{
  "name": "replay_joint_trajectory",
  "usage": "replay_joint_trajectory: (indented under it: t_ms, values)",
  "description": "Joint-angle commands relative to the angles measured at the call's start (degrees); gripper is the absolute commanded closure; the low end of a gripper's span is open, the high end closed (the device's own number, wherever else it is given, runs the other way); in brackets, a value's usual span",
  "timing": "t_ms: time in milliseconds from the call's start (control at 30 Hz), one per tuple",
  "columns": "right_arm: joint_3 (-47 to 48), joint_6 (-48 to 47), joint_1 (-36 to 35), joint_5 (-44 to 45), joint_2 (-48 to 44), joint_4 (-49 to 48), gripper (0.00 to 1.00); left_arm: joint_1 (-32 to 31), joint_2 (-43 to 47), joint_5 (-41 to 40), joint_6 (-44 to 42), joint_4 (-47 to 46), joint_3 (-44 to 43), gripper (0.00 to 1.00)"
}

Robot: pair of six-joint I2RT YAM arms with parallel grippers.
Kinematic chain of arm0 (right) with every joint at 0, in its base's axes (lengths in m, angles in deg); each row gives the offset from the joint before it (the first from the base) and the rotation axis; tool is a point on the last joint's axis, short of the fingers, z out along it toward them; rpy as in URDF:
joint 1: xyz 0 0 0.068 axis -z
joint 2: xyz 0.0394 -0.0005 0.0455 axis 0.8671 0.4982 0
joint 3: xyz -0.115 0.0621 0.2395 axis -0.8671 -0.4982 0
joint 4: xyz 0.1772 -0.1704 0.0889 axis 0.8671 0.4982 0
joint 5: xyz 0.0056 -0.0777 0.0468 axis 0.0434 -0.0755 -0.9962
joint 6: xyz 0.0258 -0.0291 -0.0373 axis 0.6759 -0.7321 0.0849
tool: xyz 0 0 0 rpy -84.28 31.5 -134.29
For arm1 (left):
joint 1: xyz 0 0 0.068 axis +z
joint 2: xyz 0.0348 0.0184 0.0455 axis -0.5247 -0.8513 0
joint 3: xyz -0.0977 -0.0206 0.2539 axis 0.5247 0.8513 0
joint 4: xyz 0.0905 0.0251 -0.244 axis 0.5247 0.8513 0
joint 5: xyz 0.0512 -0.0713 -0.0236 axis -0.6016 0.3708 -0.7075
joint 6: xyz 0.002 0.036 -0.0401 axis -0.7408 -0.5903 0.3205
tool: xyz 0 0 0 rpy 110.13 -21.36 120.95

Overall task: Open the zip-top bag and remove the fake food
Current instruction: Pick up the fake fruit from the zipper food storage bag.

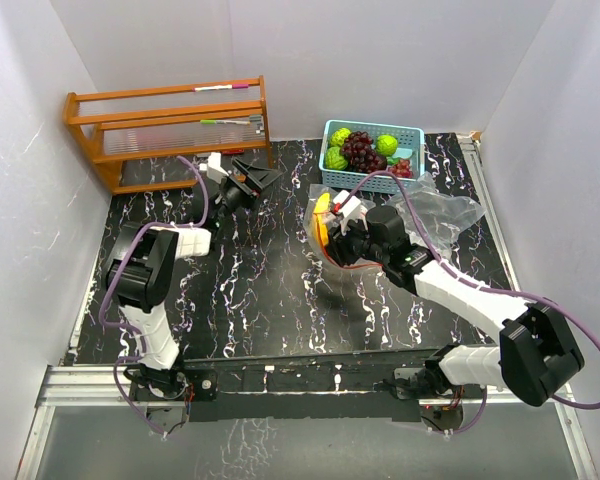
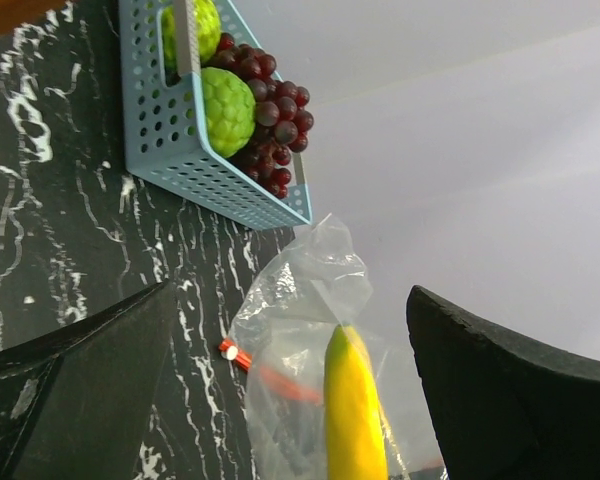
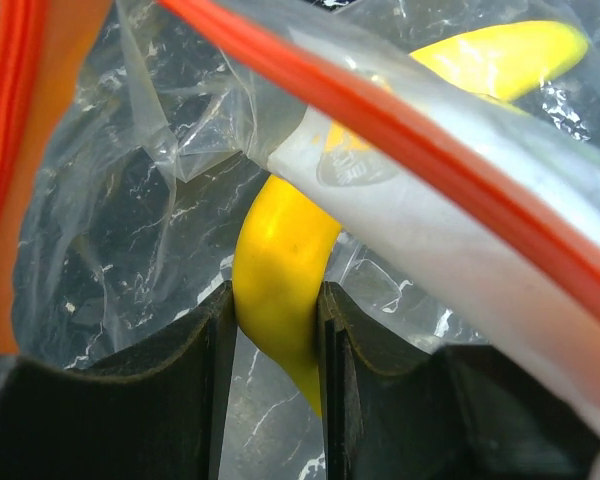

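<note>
Right end effector (image 3: 275, 330) pinching banana (image 3: 280, 250) inside zip-top bag (image 3: 130, 200), at 7 o'clock of basket (image 1: 372, 178) on counter (image 1: 260, 290). Left end effector (image 2: 295, 395) spread, empty. Risk: unheld bag film snags and lifts with banana; smooth plastic may slip.

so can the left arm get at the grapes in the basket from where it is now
Probably yes. The left gripper hangs open facing the light-blue basket, and the grapes lie uncovered on top. The right gripper, shut on the banana inside the zip-top bag, sits off that line.
</note>
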Motion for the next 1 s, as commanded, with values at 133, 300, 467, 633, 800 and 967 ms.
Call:
replay_joint_trajectory:
  t_ms: [133, 300, 467, 633, 800, 967]
  values:
    - [3.5, -0.3, -0.2, -2.9, 0.8, -1.8, 0.93, -3.3, -2.6, 2.0, 1.3, 1.5, -7.5, 0.03]
    - [4.1, -1.0, -0.8, -2.7, 1.0, -1.0, 0.93, -5.0, -5.0, 4.9, 2.0, 2.1, -9.9, 0.03]
    - [4.5, -1.4, -1.0, -1.8, 1.4, -0.6, 0.92, -7.0, -4.3, 6.4, -2.6, 11.6, -11.6, 0.03]
    - [5.1, -1.4, -1.1, -2.2, 2.0, -0.6, 0.92, -9.3, -5.5, 7.8, -3.6, 13.4, -12.5, 0.03]
    - [5.3, -1.4, -1.5, -1.8, 2.3, -0.4, 0.92, -11.8, -8.2, 9.5, -2.2, 12.7, -14.4, 0.05]
    - [5.4, -1.5, -1.5, -0.8, 1.9, 0.0, 0.92, -12.1, -8.8, 10.6, -0.2, 9.8, -14.9, 0.42]
